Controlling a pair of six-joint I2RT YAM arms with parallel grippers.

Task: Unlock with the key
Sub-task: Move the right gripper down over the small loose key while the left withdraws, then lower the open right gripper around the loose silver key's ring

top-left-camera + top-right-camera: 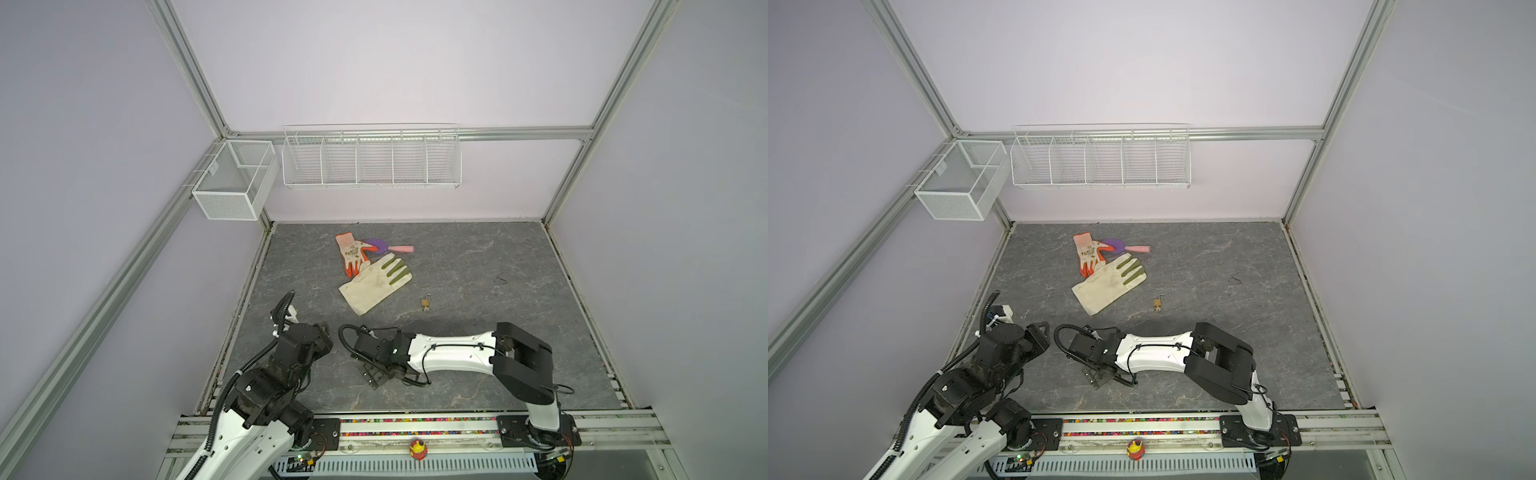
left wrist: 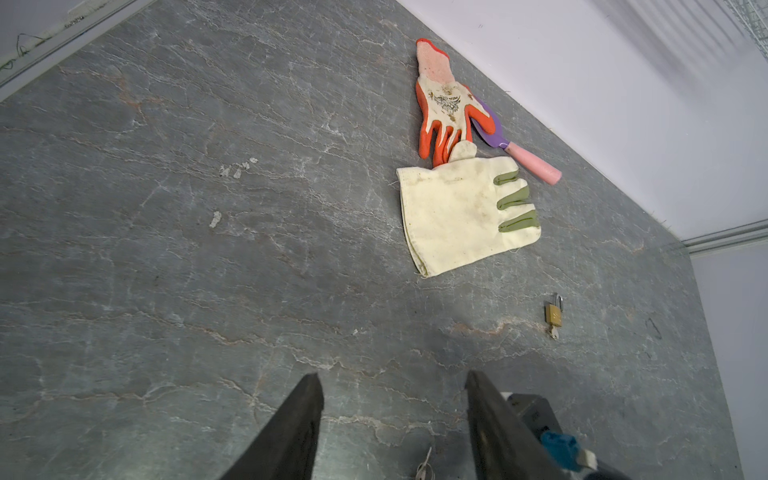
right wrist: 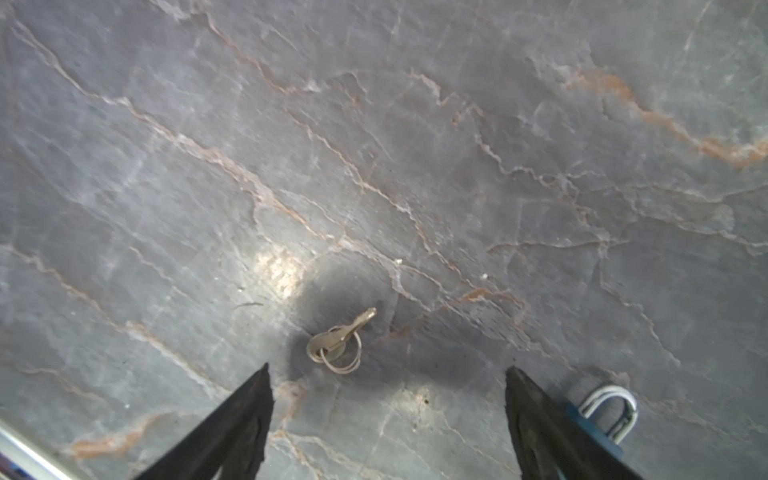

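Black fingers (image 3: 249,411) of the right gripper (image 3: 387,368) fill the near edge of the right wrist view, spread wide with nothing between them; just beyond their tips the key (image 3: 338,343) lies flat on the table (image 3: 374,145), threaded on a thin wire ring, its blade pointing away from the gripper; a blue padlock (image 3: 595,432) sits just beside the key, outside one finger and partly hidden by it; the left gripper (image 2: 392,376) is part open and empty, well above the table and away from the key; a brass padlock (image 2: 553,314) rests well apart from the key, close to a cream glove (image 2: 461,212).

Picking up the key looks like the step in hand; doing it well probably means lowering until the tips nearly graze the table, centring on the round head rather than the loose ring, and closing slowly so the blade stays free for the keyhole; a flat key may slide or pivot, so a square pinch matters; which padlock it fits I cannot tell.
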